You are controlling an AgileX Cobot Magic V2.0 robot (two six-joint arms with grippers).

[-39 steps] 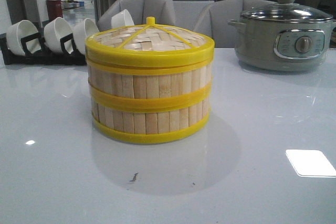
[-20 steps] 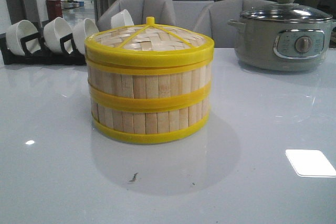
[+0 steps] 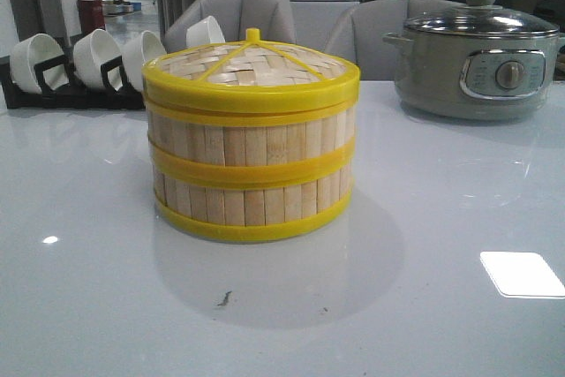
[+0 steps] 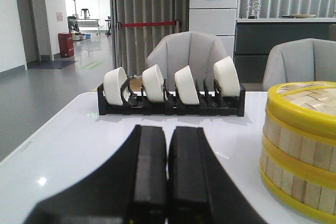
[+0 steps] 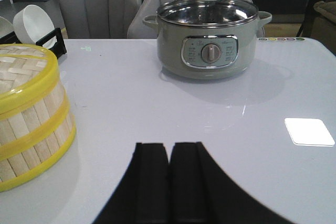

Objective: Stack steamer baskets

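Two steamer baskets stand stacked one on the other in the middle of the table, with pale bamboo slat walls and yellow rims. A woven lid with a yellow rim and knob sits on top. The stack also shows in the left wrist view and the right wrist view. My left gripper is shut and empty, low over the table to the left of the stack. My right gripper is shut and empty, to the stack's right. Neither gripper appears in the front view.
A black rack with white bowls stands at the back left. A grey electric pot with a glass lid stands at the back right. Grey chairs are behind the white table.
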